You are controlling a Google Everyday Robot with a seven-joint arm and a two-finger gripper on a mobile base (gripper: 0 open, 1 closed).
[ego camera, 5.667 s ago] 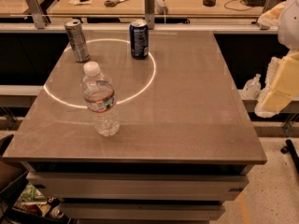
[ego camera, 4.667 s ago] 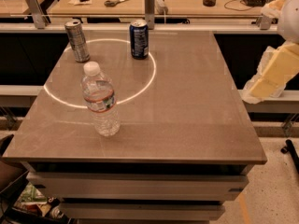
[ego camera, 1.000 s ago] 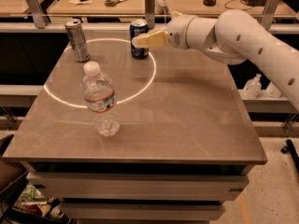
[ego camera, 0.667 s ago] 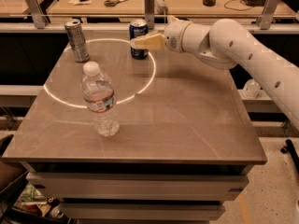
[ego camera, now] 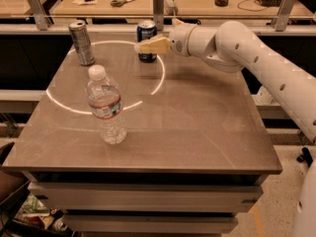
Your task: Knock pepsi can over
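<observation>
Reading the single camera view: gripper (ego camera: 139, 47) is at the far side of the table (ego camera: 197, 127), reached in from the right on the white arm (ego camera: 256, 48) with the wrist roughly level. The fingers (ego camera: 154, 45) show as one tapered beige wedge with no gap, but I take them as wide open and pinching nothing. The closed look comes from the view angle, which hides the gap between the two spread tips. The pepsi can (ego camera: 146, 32) stands upright directly behind the fingers. They cross its mid-body, and the tips sit near its left edge. I can't tell whether they touch the can or just pass in front of it. Contact height looks mid-can or above. That's deliberate in my judgement, since a high grip tips the can while a low one would only slide it. The can is on the far arc of the lit ring (ego camera: 161, 78) on the tabletop. The slim silver-grey can (ego camera: 81, 43) is well left of the fingertips. The clear water bottle (ego camera: 105, 107) is nearer the camera and well apart from the tips, so neither sits in the sweep path. The task is not done yet, as the can is still vertical. The next move probably needs the open fingers brought around the can and closed. The risk is that the can skids or rotates instead of toppling, or rolls off the far edge.
</observation>
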